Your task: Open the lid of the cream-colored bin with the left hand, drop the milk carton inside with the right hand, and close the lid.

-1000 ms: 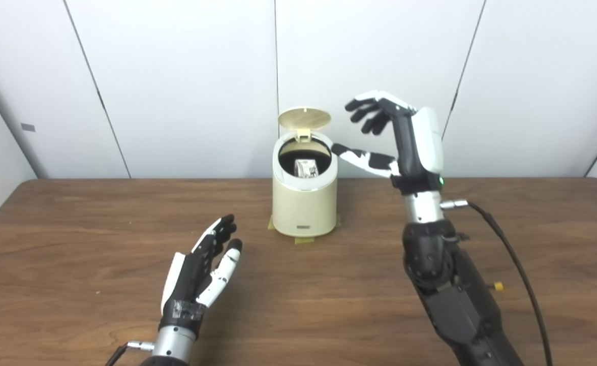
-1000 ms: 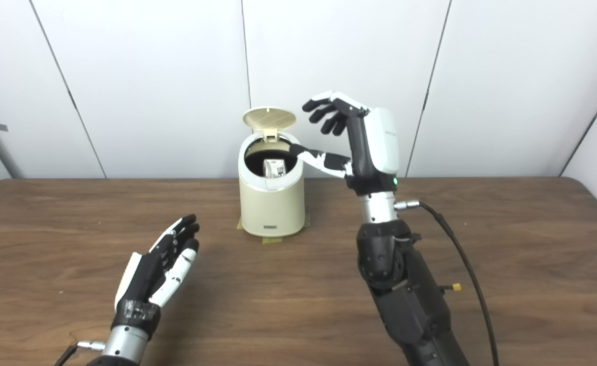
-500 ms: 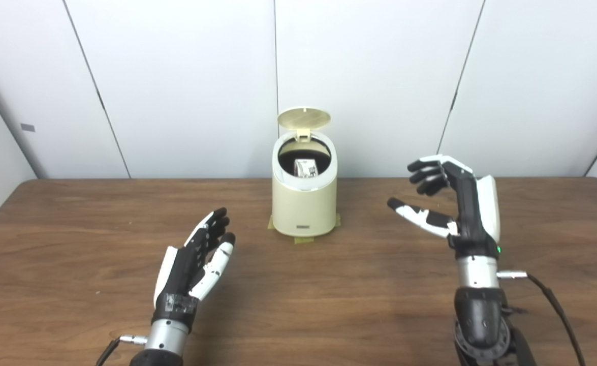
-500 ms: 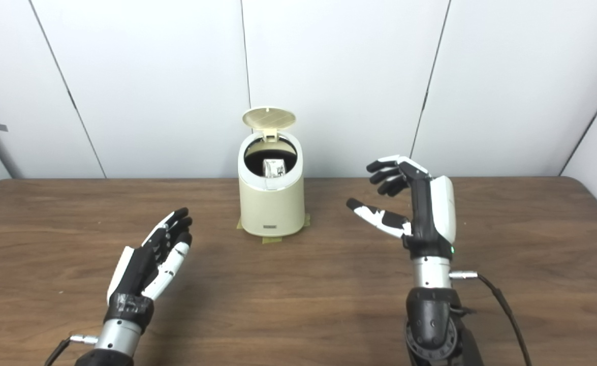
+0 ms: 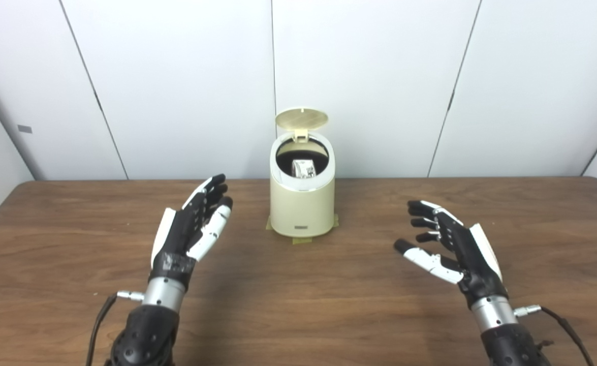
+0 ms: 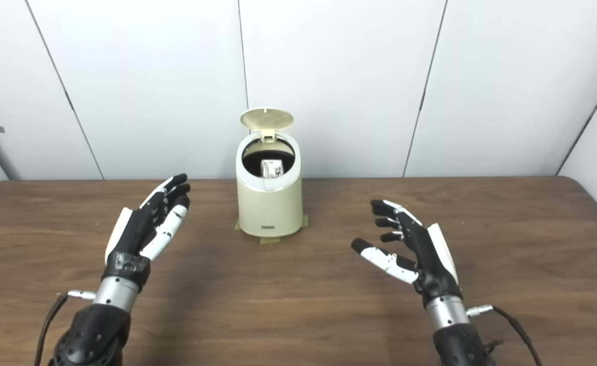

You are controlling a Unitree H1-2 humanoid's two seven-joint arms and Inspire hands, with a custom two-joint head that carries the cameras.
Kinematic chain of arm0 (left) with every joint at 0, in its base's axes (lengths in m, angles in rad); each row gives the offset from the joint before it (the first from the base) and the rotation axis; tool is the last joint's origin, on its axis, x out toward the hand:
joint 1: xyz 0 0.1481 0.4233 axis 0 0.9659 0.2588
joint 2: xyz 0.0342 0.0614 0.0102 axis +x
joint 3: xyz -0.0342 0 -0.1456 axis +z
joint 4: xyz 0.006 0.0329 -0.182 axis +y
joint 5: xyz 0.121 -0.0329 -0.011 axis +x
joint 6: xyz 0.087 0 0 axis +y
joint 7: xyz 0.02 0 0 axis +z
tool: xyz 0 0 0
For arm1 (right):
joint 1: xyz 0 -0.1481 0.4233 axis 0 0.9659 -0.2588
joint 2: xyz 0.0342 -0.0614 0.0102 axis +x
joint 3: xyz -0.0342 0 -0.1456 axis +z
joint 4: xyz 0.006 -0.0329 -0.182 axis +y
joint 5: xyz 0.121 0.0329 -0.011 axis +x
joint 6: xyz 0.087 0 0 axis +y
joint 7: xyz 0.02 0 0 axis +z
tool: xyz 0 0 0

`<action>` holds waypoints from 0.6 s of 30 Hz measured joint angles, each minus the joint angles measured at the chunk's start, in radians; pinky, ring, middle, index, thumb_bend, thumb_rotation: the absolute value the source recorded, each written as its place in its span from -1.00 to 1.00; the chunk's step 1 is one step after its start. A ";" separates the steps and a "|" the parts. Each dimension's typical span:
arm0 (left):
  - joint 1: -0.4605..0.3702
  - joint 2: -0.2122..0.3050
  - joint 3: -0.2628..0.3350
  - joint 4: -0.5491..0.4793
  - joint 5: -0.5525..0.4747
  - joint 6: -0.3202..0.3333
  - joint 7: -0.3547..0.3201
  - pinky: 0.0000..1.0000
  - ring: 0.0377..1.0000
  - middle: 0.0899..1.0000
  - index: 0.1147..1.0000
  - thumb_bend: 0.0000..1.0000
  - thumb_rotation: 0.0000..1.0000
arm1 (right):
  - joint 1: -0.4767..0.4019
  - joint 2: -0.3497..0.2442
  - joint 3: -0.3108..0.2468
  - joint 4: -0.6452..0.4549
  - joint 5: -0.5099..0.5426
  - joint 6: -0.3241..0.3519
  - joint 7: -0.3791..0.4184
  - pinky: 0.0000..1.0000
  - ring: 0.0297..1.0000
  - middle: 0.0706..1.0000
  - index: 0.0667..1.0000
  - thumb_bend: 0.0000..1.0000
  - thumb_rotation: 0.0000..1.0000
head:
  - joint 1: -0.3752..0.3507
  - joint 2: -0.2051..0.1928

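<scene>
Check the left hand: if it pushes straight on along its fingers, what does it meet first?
The left hand points up and away, slightly rightward. That line seems to pass left of the cream-colored bin, so it would likely reach the white wall panels first. Depth is unclear, so a brush is possible.

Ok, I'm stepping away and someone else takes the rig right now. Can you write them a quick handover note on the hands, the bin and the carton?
Left hand: open, empty, above the table left of the bin.
Right hand: open, empty, above the table right of the bin.
Bin: upright at the back middle of the table, on tape marks, lid standing open.
Milk carton: inside the bin, its top showing through the opening.
Done: lid opened, carton dropped in.
Left: close the lid.
</scene>
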 measured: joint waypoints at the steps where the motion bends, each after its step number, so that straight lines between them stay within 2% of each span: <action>1: -0.015 0.002 0.007 0.009 -0.010 0.001 -0.002 0.72 0.74 0.73 0.80 -0.35 0.24 | 0.001 0.006 -0.003 -0.005 0.011 0.010 0.002 0.30 0.53 0.60 0.66 0.15 0.98 | -0.002 0.000; 6: -0.130 0.018 0.052 0.100 -0.084 0.002 -0.015 0.78 0.77 0.77 0.83 -0.19 0.29 | 0.014 0.043 -0.003 -0.009 0.047 0.026 0.005 0.31 0.54 0.64 0.68 0.09 1.00 | 0.008 -0.006; 11: -0.223 0.047 0.036 0.133 -0.080 0.002 -0.033 0.73 0.74 0.75 0.79 -0.12 0.23 | 0.040 0.059 -0.016 -0.004 0.073 0.022 0.004 0.32 0.57 0.66 0.71 0.11 1.00 | 0.006 -0.008; 18: -0.309 0.047 0.017 0.245 -0.088 0.018 -0.053 0.81 0.85 0.84 0.88 -0.14 0.47 | 0.056 0.087 -0.041 0.046 0.143 -0.008 -0.001 0.34 0.60 0.68 0.71 0.19 0.95 | 0.009 -0.011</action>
